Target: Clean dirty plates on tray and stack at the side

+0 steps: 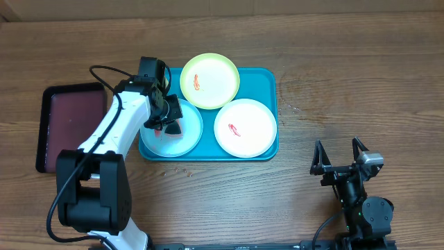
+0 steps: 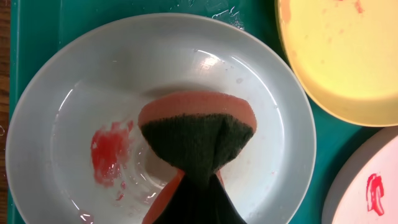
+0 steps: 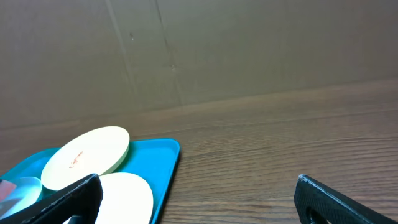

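The teal tray (image 1: pixel 267 80) holds three plates. The yellow-green plate (image 1: pixel 209 80) lies at the back and the white plate (image 1: pixel 244 128) at the front right, each with a small red smear. The light blue plate (image 1: pixel 189 136) lies at the front left. My left gripper (image 1: pixel 166 119) is over it, shut on an orange sponge with a dark green scouring face (image 2: pixel 196 134). The sponge is pressed on the wet plate (image 2: pixel 186 62), just right of a red smear (image 2: pixel 109 152). My right gripper (image 1: pixel 340 154) is open and empty over the table, to the right of the tray (image 3: pixel 161 155).
A smaller dark maroon tray (image 1: pixel 69 125) with a black rim lies to the left of the teal tray, under the left arm. Bare wooden table surrounds the trays. A cardboard wall (image 3: pixel 249 50) stands behind the table.
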Robot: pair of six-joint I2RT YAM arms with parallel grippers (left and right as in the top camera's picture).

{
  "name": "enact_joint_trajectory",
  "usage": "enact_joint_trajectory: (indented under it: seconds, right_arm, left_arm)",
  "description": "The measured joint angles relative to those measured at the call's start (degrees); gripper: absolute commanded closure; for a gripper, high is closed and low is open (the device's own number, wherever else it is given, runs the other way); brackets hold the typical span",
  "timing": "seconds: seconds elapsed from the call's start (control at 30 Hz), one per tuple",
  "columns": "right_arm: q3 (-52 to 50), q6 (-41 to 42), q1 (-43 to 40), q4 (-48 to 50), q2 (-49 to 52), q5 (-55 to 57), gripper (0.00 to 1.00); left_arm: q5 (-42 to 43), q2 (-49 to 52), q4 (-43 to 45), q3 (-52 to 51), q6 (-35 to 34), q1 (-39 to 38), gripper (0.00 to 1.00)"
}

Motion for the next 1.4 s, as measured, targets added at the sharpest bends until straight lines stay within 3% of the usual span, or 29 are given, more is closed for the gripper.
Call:
enact_joint_trajectory:
  seconds: [0.67, 1.13, 1.27, 1.4]
  right_arm:
    - [0.0, 0.0, 0.0, 0.0, 0.0, 0.0, 0.0]
    - [0.0, 0.0, 0.0, 0.0, 0.0, 0.0, 0.0]
    - [0.0, 0.0, 0.0, 0.0, 0.0, 0.0, 0.0]
    - [0.0, 0.0, 0.0, 0.0, 0.0, 0.0, 0.0]
  left_arm:
    - [-1.5, 0.0, 1.6, -3.6, 0.0, 0.0, 0.96]
    - [-0.5, -0.1, 12.2, -9.6, -3.9, 0.0, 0.96]
    - [-4.8, -0.6, 12.0, -10.8, -4.2, -0.3, 0.96]
    - [-15.1, -0.9, 8.2, -11.1, -4.3, -1.0, 0.96]
